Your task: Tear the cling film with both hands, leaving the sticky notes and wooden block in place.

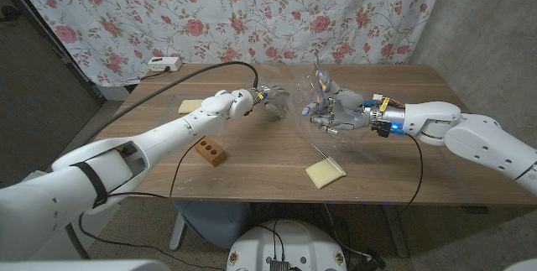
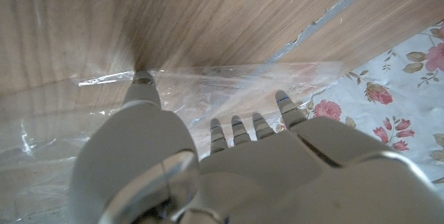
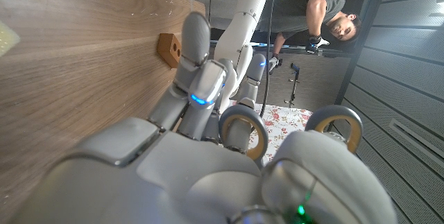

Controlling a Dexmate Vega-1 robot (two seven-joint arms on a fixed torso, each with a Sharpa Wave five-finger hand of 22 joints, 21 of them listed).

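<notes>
A sheet of clear cling film (image 1: 299,95) hangs stretched above the middle of the table between my two hands. My left hand (image 1: 268,101) is at its left end, fingers open. In the left wrist view the film (image 2: 229,85) spreads out past my fingertips (image 2: 142,78). My right hand (image 1: 336,110) holds a pair of scissors. The wooden block (image 1: 210,150) lies on the table in front of my left forearm and also shows in the right wrist view (image 3: 170,47). One yellow sticky-note pad (image 1: 325,173) lies near the front, another (image 1: 189,105) at the back left.
A white power strip (image 1: 161,65) sits at the table's back left corner. A black cable (image 1: 226,68) arcs over the table to my left wrist. A floral curtain (image 1: 252,11) hangs behind. In the right wrist view a person (image 3: 322,16) leans in beyond the table.
</notes>
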